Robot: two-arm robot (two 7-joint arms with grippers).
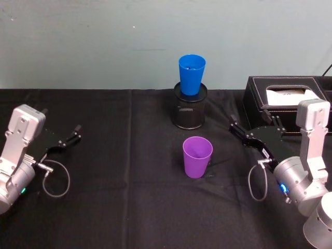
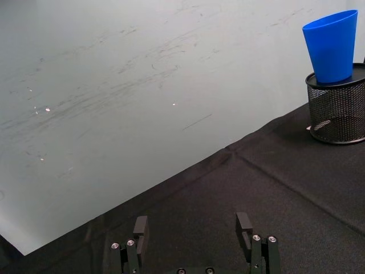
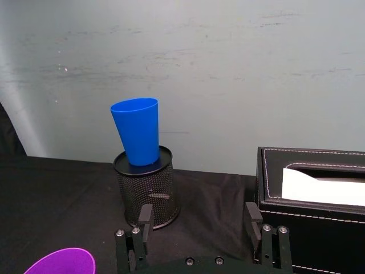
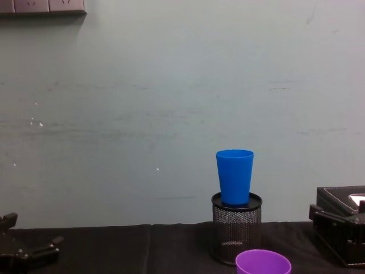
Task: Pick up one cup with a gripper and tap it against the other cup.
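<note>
The purple cup [image 1: 197, 156] stands upright, mouth up, on the black cloth at the table's middle; its rim [image 3: 60, 261] also shows in the right wrist view. Behind it the blue cup [image 1: 191, 74] sits upright on the flat top of an upturned black mesh pen holder [image 1: 190, 107], and is also seen from the wrists [image 2: 332, 45] [image 3: 137, 131] and the chest [image 4: 234, 176]. My right gripper [image 1: 250, 121] hovers open to the right of the purple cup, apart from it, with nothing between its fingers [image 3: 146, 214]. My left gripper [image 1: 61, 121] rests open at the far left [image 2: 192, 225].
A black leather tissue box [image 1: 282, 96] stands at the back right, just behind the right gripper. The table is covered by a black cloth [image 1: 129, 207], and a pale wall runs close behind the table's far edge.
</note>
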